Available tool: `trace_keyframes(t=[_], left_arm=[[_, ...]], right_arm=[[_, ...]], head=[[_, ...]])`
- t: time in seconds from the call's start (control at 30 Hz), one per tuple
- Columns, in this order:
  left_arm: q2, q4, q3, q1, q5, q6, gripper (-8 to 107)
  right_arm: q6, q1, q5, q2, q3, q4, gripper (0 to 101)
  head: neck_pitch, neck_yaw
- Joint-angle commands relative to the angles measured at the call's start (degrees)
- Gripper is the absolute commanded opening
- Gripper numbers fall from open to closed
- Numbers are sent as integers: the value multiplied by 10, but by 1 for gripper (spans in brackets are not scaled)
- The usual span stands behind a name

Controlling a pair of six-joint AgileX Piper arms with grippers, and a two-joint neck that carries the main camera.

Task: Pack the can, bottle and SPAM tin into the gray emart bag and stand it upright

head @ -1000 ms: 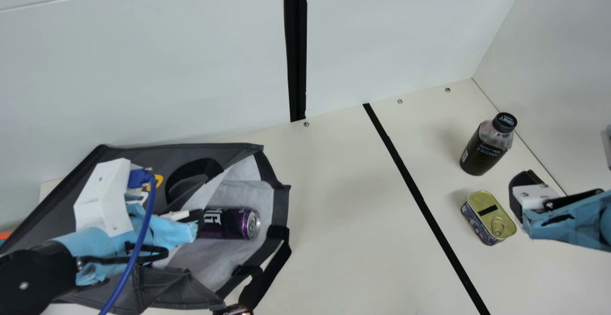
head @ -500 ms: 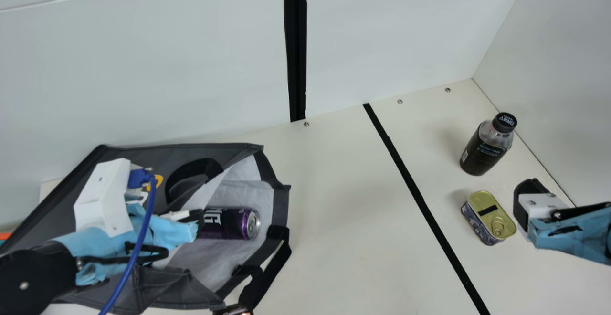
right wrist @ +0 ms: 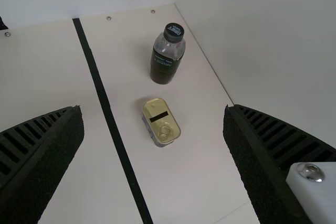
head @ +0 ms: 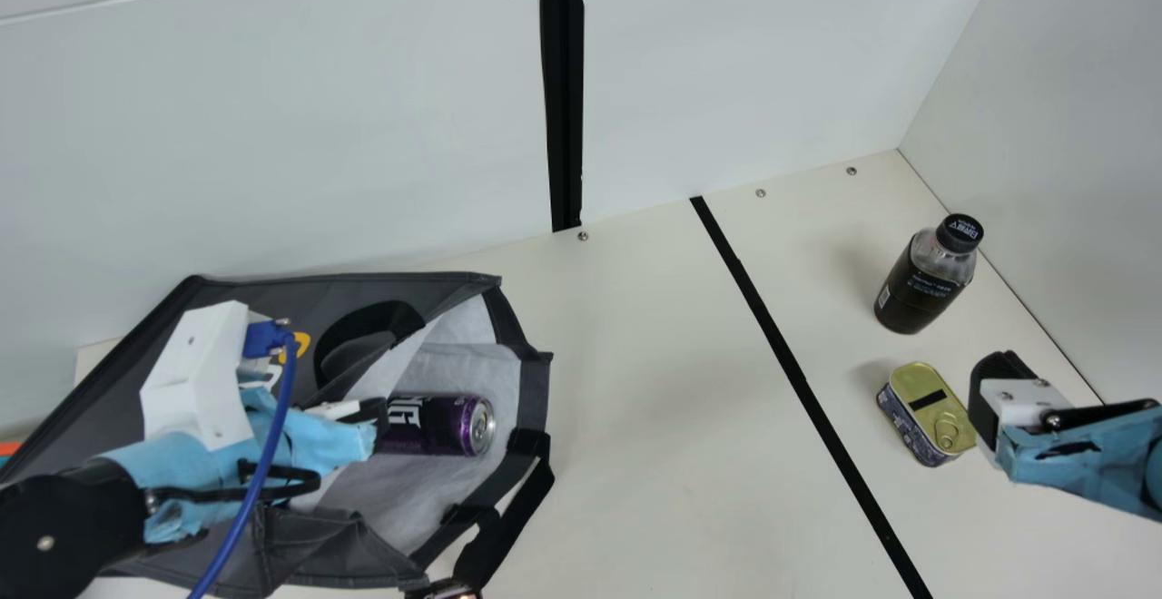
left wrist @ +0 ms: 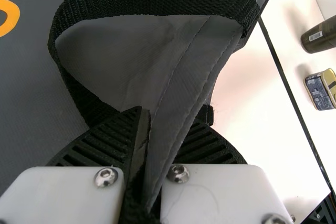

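My left gripper (head: 368, 417) is at the mouth of the gray emart bag (head: 263, 554), which lies on its side. In the left wrist view, my left gripper (left wrist: 152, 145) is shut on the bag's edge (left wrist: 181, 114). Inside the bag lies the purple can (head: 440, 425). At the right, my right gripper (head: 985, 399) stands beside the SPAM tin (head: 921, 413), overlapping its edge in view. The dark bottle (head: 919, 286) stands upright behind the tin. Seen from the right wrist, my right gripper (right wrist: 153, 124) is wide open, the tin (right wrist: 160, 121) farther off between its fingers.
A black tape line (head: 790, 363) crosses the table (head: 654, 417) between bag and tin. White walls rise at the back (head: 272, 127) and at the right (head: 1071, 172), near the bottle. A black strap (head: 508, 526) hangs from the bag's mouth.
My right gripper first shifted a little to the right and toward the main view's bottom, then came back left toward the tin. The left arm, bag, can, bottle and tin have stayed put.
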Motion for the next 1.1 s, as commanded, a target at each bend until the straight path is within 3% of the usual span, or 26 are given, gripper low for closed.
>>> trace_keyframes(t=[0.0,0.47,1.07], left_arm=[[0,0,0,0,0,0,-8],[0,0,0,0,0,0,-8],[0,0,0,0,0,0,-8]], right_arm=[[3,-1,0,0,2,1,95],[21,-4,0,8,5,2,95],[-2,-27,0,72,-32,10,95]], head=[[-13,0],[-13,0],[-13,0]])
